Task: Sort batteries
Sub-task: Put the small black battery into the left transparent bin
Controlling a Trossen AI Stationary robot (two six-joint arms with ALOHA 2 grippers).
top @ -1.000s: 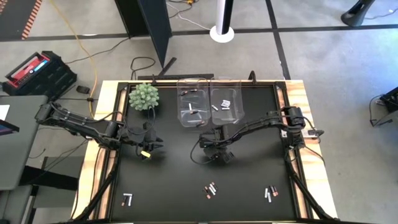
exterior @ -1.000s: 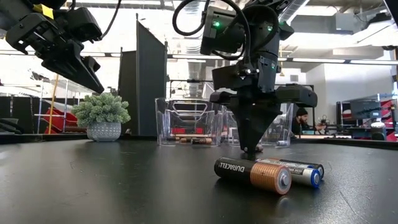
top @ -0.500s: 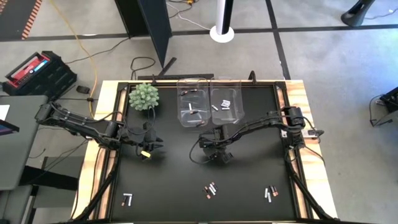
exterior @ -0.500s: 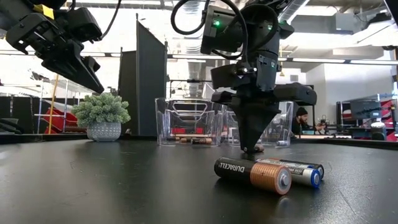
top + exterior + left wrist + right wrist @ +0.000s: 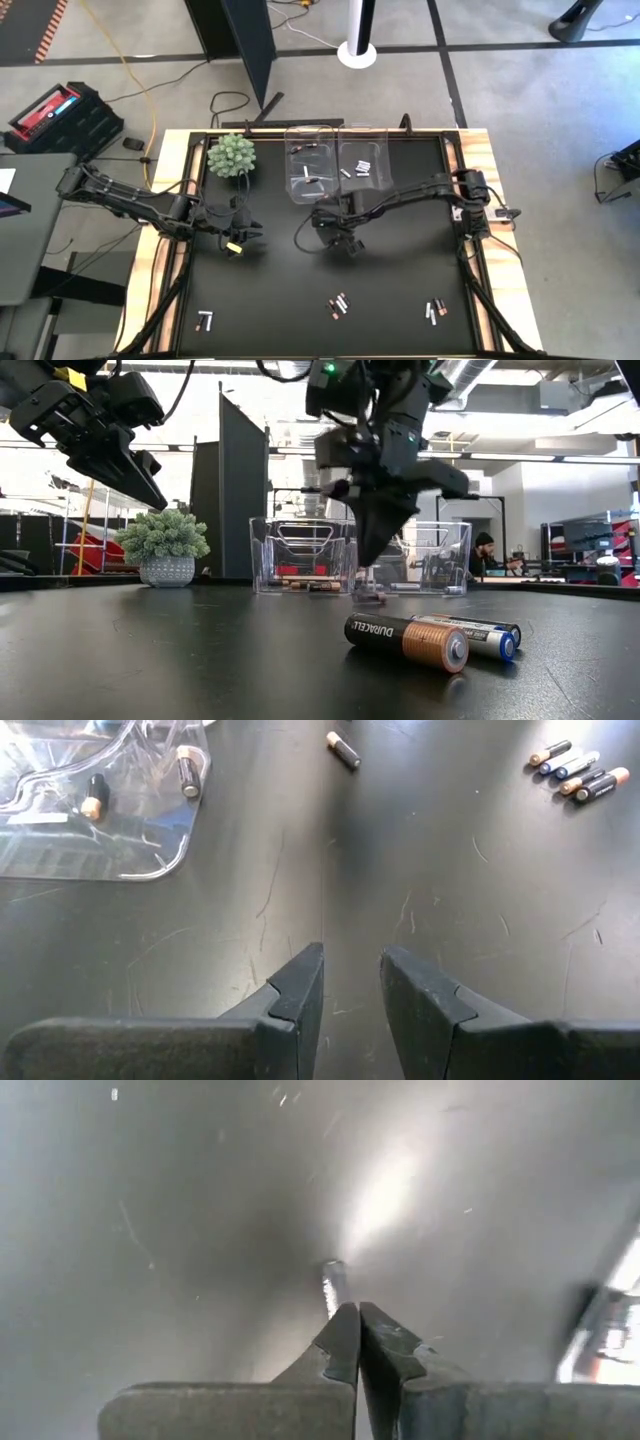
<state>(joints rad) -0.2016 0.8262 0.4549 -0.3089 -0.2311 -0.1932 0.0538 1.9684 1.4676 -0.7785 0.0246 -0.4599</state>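
– Where is the right gripper [image 5: 345, 241] working?

– It is hanging over the middle of the table [image 5: 400, 270], just in front of the clear bins [image 5: 305, 172]. Its fingers are pressing almost together, and a slim black cell [image 5: 330, 1283] with a copper end is showing right at their tips – whether it is truly pinched, I cannot tell.

– And the other batteries [image 5: 339, 304]?

– They are lying in three small clusters along the near edge, with several already sitting in the bins. The left gripper [image 5: 350, 982] is waiting on its own side, jaws parted around nothing.

– How are these cells going to behave?

– I am judging them rigid and light, but smooth and round, so they are likely to roll or squirt out of a loose pinch. Gripping across the barrel at mid-length looks safer than nipping an end.
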